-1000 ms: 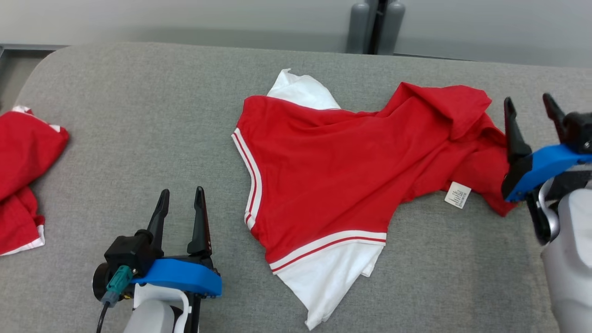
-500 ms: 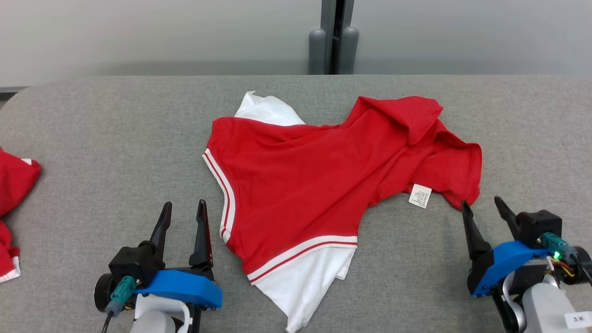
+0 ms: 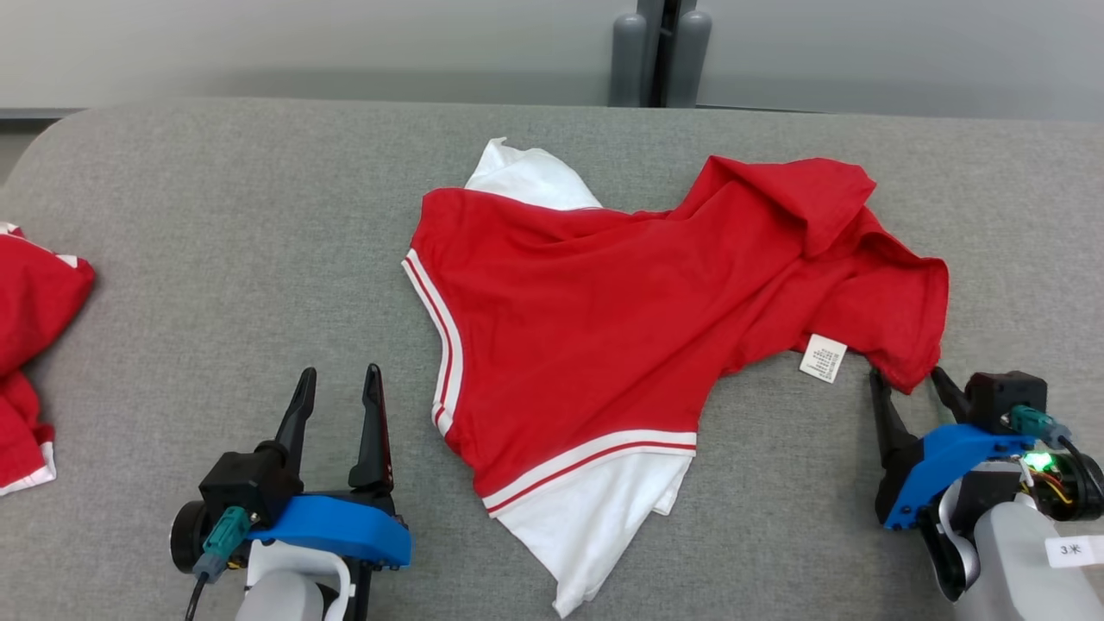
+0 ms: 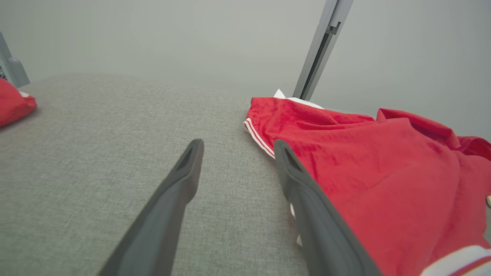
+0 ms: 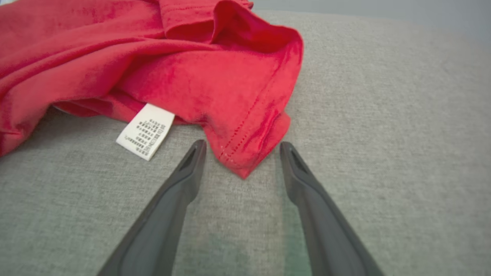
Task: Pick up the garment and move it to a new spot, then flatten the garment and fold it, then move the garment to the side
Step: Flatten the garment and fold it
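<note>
A grey, fabric-covered tabletop (image 3: 216, 224) spans the head view. A red garment (image 3: 621, 319) with white sleeves and red-and-white striped trim lies rumpled and partly spread on it, across the centre and right of the frame. One white part pokes out at the garment's upper left, and another points toward the bottom centre. A white care label (image 3: 824, 358) sticks out from its lower right edge.

The left hand (image 3: 341, 371) sits at the lower left of the frame. Its fingers are spread apart and point up the frame, grasping nothing. It is just left of the garment's striped edge.

The right hand (image 3: 906, 374) sits at the lower right, also released and holding nothing. In the right wrist view, the garment's hemmed red corner lies in the gap between the two fingertips, with the label just to the left. Whether the fingers touch the cloth cannot be told.

A second red cloth (image 3: 34, 302) lies at the far left edge, well apart.
</note>
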Controlling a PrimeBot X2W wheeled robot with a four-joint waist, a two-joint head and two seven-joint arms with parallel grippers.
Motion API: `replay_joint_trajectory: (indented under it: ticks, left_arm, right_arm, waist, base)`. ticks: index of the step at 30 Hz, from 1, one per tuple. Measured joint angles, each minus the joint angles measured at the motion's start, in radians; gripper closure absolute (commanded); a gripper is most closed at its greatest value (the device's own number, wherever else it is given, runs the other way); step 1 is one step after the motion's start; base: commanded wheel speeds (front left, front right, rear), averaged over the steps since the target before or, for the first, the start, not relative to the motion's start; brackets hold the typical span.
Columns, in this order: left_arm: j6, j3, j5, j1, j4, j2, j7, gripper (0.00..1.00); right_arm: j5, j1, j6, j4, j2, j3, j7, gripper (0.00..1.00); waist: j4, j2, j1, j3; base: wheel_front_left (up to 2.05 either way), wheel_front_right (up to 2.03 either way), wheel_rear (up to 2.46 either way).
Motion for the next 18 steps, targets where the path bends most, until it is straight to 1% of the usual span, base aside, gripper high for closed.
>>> replay_joint_trajectory:
  ticks: [1,2,3,4,10,14,18]
  left_arm:
    - [0.0,0.0,0.0,-0.001,0.0,0.0,0.0,0.0]
    - [-0.001,0.001,0.001,-0.002,0.0,0.0,0.0,0.0]
    - [-0.001,0.003,0.001,-0.005,0.0,0.0,0.0,0.0]
    - [-0.001,0.005,0.001,-0.007,0.0,0.0,0.0,0.0]
    - [0.0,0.022,-0.001,-0.003,0.004,0.0,0.0,0.0]
    - [-0.001,0.024,-0.001,0.004,0.005,0.0,0.0,0.0]
    - [-0.001,0.025,-0.002,0.005,0.005,-0.001,0.0,0.0]
  right_arm:
    - [-0.007,-0.01,0.0,0.019,-0.002,0.003,-0.005,0.31]
    - [-0.014,-0.02,0.0,0.035,-0.003,0.005,-0.012,0.58]
    - [-0.016,-0.028,0.0,0.046,-0.003,0.008,-0.022,0.72]
    - [-0.014,-0.035,0.0,0.055,-0.002,0.012,-0.033,1.0]
    - [0.012,-0.028,0.0,0.048,0.006,0.035,-0.094,1.0]
    - [0.051,0.042,0.0,-0.017,0.005,0.056,-0.1,1.0]
    - [0.089,0.126,0.0,-0.105,-0.021,0.047,-0.071,1.0]
  waist:
    - [0.004,0.0,0.0,0.003]
    - [0.007,0.0,0.0,0.006]
    - [0.01,0.0,0.0,0.008]
    - [0.011,0.0,0.0,0.009]
    - [-0.015,0.0,0.0001,0.002]
    - [-0.047,0.0,0.0001,-0.009]
    - [-0.077,0.0,0.0001,-0.023]
  base:
    - [0.0,0.0,0.0]
    - [0.0,0.0,0.0]
    - [0.0,0.0,0.0]
    - [0.0,0.0,0.0]
    - [0.0,0.0,0.0]
    - [0.0,0.0,0.0]
    - [0.0,0.0,0.0]
